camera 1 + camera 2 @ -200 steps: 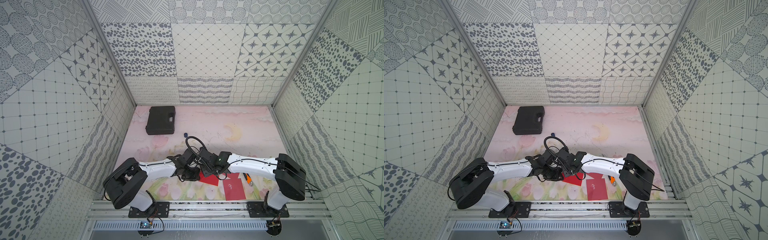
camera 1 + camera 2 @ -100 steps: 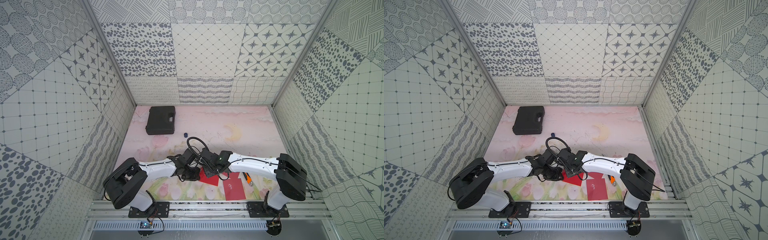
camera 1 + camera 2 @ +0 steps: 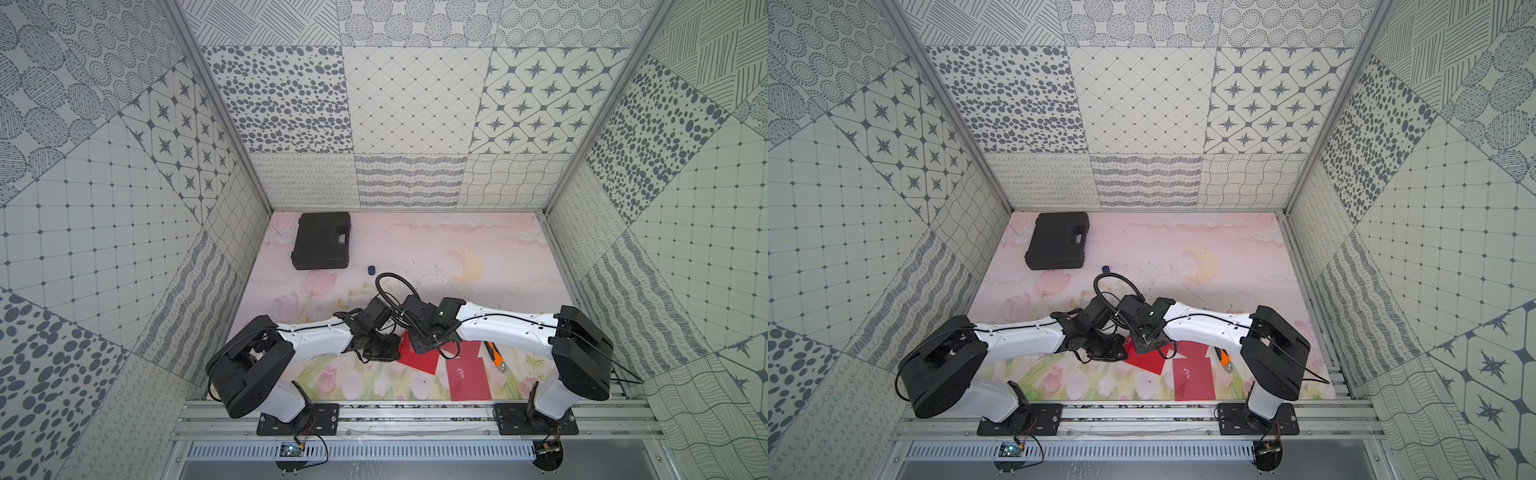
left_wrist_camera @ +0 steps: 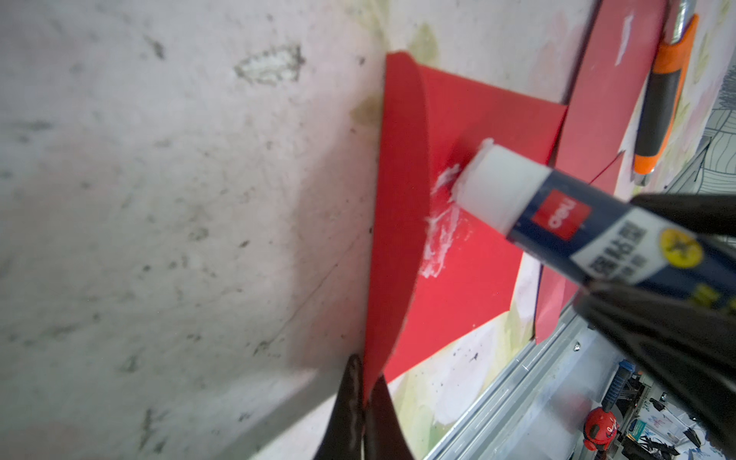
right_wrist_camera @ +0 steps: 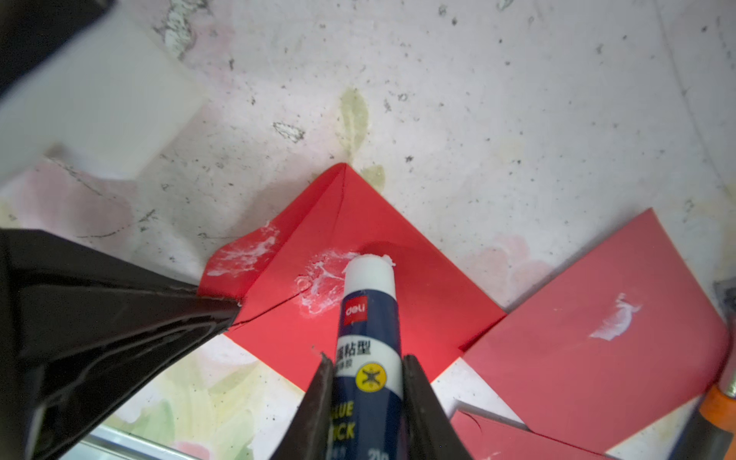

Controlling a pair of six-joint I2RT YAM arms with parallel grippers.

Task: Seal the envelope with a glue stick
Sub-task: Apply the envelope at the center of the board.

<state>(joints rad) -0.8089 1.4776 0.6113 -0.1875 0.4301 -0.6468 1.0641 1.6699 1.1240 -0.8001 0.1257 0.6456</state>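
The glue stick (image 5: 368, 318) has its cap off. Its white tip is pressed down on the red envelope (image 5: 418, 286), right at a patch of smeared white glue in the middle of the paper. The right end effector (image 5: 368, 360) is clamped on the stick's dark blue label, one finger on each side, and holds it tilted. The envelope lies near the front edge of the bench (image 3: 457, 249), about halfway along it. Its flap (image 5: 247, 255) is lifted up off the bench — it has white glue on it too — and the left end effector (image 4: 364, 370) is pinched tight on the flap's edge. A second red envelope (image 5: 597, 318) lies just beside the first one, toward the right edge, meeting it at a corner. It has a small white glue mark. Next to that lies a wrench (image 4: 661, 103) with an orange and black handle. A small dark blue cap (image 3: 371, 270) sits alone farther back, near the middle of the bench. A closed black case (image 3: 322, 241) lies in the far left corner.
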